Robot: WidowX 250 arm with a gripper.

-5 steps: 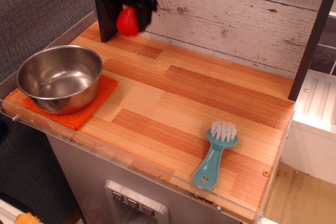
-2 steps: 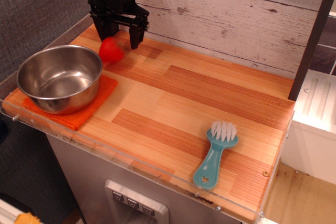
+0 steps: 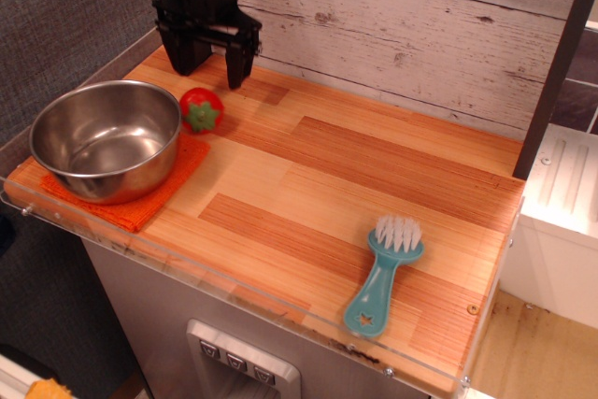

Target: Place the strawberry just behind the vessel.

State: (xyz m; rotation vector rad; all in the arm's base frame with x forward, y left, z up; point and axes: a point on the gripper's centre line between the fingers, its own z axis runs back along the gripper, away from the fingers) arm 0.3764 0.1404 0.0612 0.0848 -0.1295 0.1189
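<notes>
The strawberry (image 3: 201, 109) is a small red toy fruit with a green leaf cap facing the camera. It lies on the wooden counter, touching or almost touching the right rear rim of the vessel (image 3: 106, 138), a shiny steel bowl on an orange cloth mat (image 3: 135, 195). My gripper (image 3: 207, 63) is black, open and empty. It hangs just above and behind the strawberry, near the back wall, with its two fingers spread apart.
A teal dish brush (image 3: 383, 273) with white bristles lies near the front right edge of the counter (image 3: 355, 175). A whitewashed plank wall (image 3: 402, 25) stands behind. A dark post (image 3: 556, 72) rises at the right rear.
The gripper carried the strawberry down, opened and let it go. The strawberry has rolled to rest by the bowl's rim with its leaf cap turned outward. The gripper has shifted slightly.
</notes>
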